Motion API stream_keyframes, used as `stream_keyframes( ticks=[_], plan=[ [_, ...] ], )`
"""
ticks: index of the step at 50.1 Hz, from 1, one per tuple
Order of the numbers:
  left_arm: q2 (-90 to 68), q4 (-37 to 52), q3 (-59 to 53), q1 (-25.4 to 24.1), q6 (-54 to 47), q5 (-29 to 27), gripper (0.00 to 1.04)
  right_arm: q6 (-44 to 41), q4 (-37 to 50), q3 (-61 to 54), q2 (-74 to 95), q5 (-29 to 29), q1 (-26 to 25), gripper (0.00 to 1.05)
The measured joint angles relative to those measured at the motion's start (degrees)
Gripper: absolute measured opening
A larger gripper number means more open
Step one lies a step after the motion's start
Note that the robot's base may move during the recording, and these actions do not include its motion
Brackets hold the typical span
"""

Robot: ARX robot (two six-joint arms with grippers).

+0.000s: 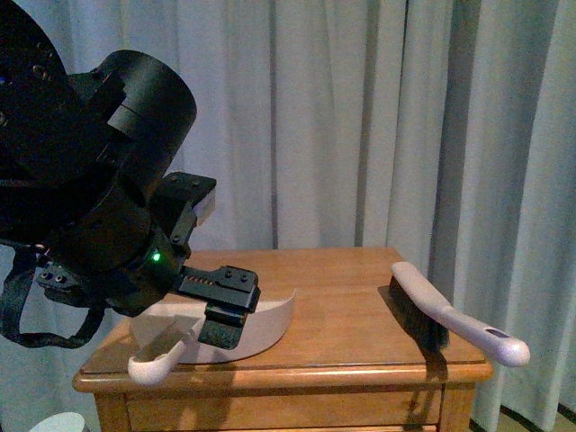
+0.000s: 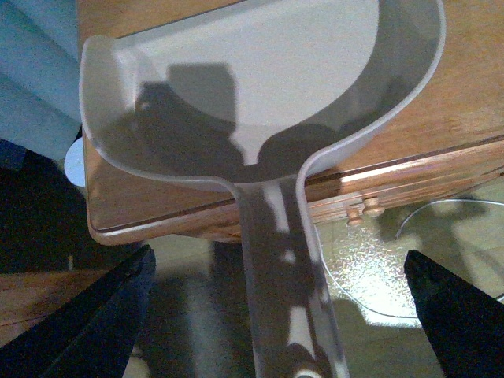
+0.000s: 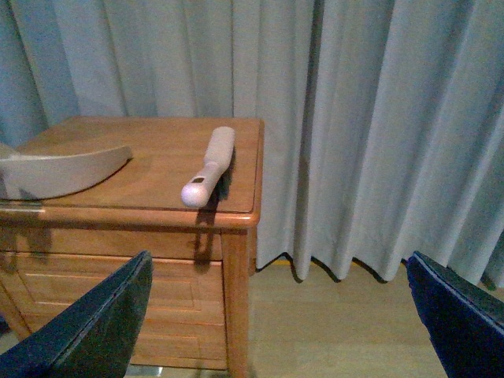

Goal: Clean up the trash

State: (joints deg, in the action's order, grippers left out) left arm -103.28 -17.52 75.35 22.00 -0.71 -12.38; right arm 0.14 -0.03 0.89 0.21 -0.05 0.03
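Hovering above the beige dustpan (image 2: pixel 260 71) handle, the left gripper (image 2: pixel 277 253) holds its jaws wide, either side of the handle without touching. The right gripper (image 3: pixel 279 256) also has wide, empty jaws. Farther right on the wooden desk (image 1: pixel 342 297) lies a brush (image 1: pixel 432 310). Where the trash is cannot be told.

The left arm (image 1: pixel 90 180) is seen as a bulky black mass that fills the upper left and left of the front view. A small green light (image 1: pixel 156 256) is lit on its wrist. The left gripper (image 1: pixel 223 315) is angled down toward the lower left-centre of that frame. In the left wrist view its two dark fingers (image 2: pixel 102 315) are spread wide apart. The right gripper (image 3: pixel 277 260) is likewise held wide open in the right wrist view, with its dark fingers (image 3: pixel 94 323) parted.
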Motion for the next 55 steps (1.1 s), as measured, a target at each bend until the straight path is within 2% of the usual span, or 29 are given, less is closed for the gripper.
stream_keyframes(
  ticks=[55],
  plan=[
    [-2.84, 3.72, -4.15, -2.62, -2.69, 0.35, 0.97, 0.0, 0.0, 0.0, 0.0, 0.0, 0.0, 0.97]
  ],
)
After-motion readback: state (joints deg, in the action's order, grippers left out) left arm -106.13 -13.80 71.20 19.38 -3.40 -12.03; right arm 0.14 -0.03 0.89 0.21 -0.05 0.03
